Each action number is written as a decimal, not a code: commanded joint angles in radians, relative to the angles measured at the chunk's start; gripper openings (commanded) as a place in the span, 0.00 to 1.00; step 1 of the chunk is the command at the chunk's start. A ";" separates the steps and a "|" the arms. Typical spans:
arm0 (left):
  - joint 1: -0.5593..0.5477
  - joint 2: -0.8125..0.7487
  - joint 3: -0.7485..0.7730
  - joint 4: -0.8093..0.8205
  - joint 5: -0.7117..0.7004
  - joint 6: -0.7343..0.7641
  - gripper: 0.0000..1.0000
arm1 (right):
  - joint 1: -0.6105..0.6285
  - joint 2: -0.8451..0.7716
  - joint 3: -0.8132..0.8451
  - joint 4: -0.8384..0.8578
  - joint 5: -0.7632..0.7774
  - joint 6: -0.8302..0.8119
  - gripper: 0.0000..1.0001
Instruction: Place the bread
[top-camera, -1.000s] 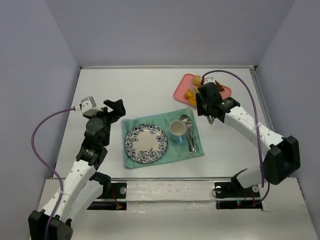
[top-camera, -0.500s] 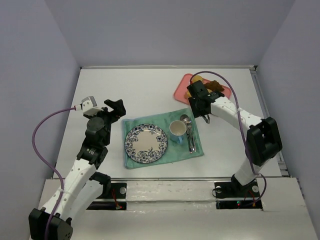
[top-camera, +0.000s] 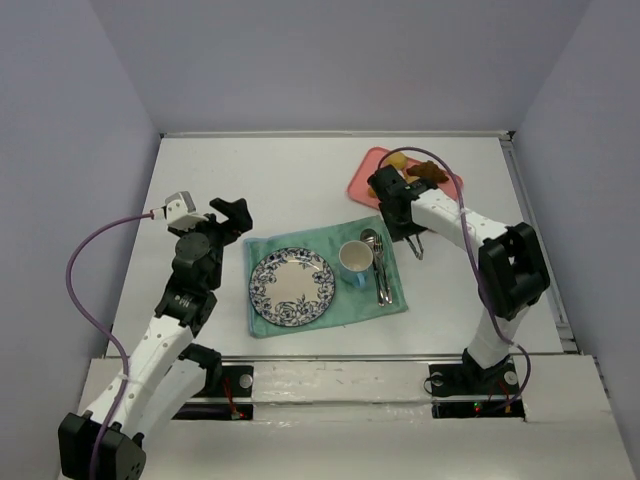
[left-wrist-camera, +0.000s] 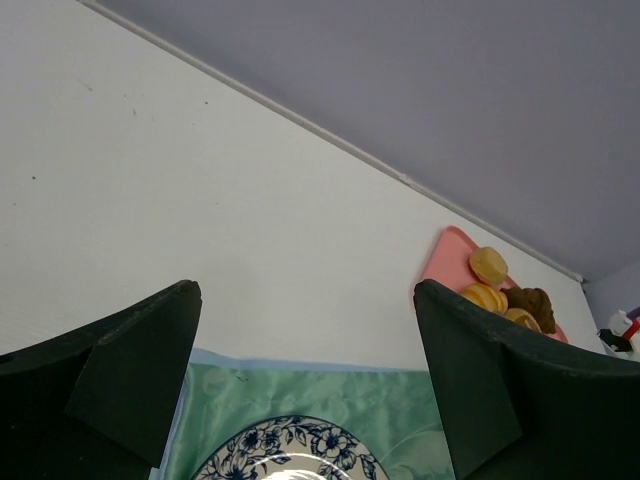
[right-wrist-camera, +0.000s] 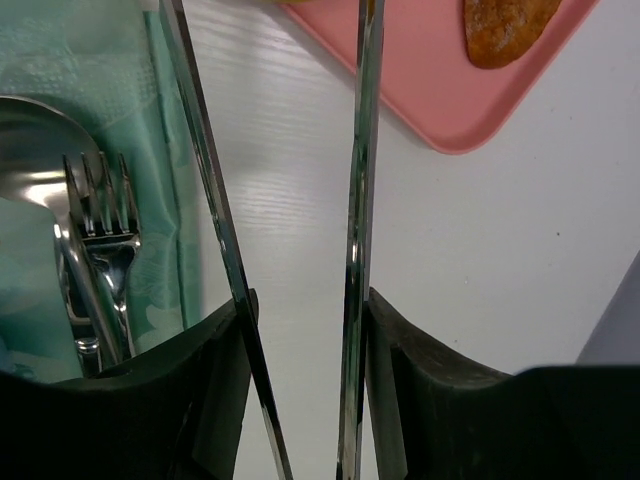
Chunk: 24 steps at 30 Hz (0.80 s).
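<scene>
White table (top-camera: 300, 180) boxed in by 3 plain lavender-grey walls.
Table top matte white, with a faint grain in the right wrist view and a few small dark specks in the left wrist view. Back wall (top-camera: 340, 60) meets the far edge along a thin pale strip (top-camera: 330, 133). Left wall (top-camera: 60, 150) and right wall (top-camera: 590, 120) are the same colour and unmarked. A narrow raised strip (top-camera: 528, 225) runs along the table's right side. A bright metal rail (top-camera: 340, 372) crosses the near edge, catching glare. Light even, diffuse; shadows soft.
</scene>
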 joint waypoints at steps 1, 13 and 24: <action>-0.002 0.008 -0.001 0.069 -0.025 0.015 0.99 | 0.014 0.002 0.063 -0.099 0.080 0.048 0.50; -0.002 -0.012 -0.007 0.069 -0.019 0.011 0.99 | 0.106 0.076 0.141 -0.231 0.128 0.089 0.53; -0.002 -0.016 -0.010 0.067 -0.027 0.006 0.99 | 0.115 0.104 0.199 -0.291 0.217 0.149 0.25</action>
